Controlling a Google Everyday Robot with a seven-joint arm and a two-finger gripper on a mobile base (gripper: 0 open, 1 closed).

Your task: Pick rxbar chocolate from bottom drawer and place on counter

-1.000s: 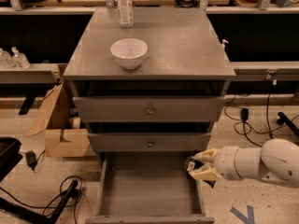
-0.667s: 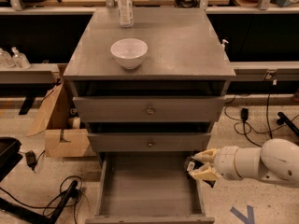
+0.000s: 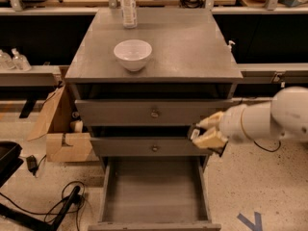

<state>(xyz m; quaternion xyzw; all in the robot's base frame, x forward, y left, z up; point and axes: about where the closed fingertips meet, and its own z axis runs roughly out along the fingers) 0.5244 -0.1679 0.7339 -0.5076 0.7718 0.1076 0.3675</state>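
Observation:
My gripper (image 3: 201,131) hangs at the right front of the grey cabinet, level with the middle drawer and above the right side of the open bottom drawer (image 3: 154,196). Its pale fingers (image 3: 210,140) are closed on a small dark bar with a pale mark, the rxbar chocolate (image 3: 194,133), which is mostly hidden between them. The bottom drawer is pulled out and its grey floor is bare. The counter (image 3: 187,42) lies above and behind the gripper.
A white bowl (image 3: 133,55) and a clear bottle (image 3: 128,6) stand on the left part of the counter. Two shut drawers with round knobs (image 3: 154,113) sit above the open one. A cardboard box (image 3: 62,136) and cables (image 3: 62,201) lie on the floor at left.
My gripper has risen from beside the bottom drawer's right wall to the height of the middle drawer. Nothing else has moved.

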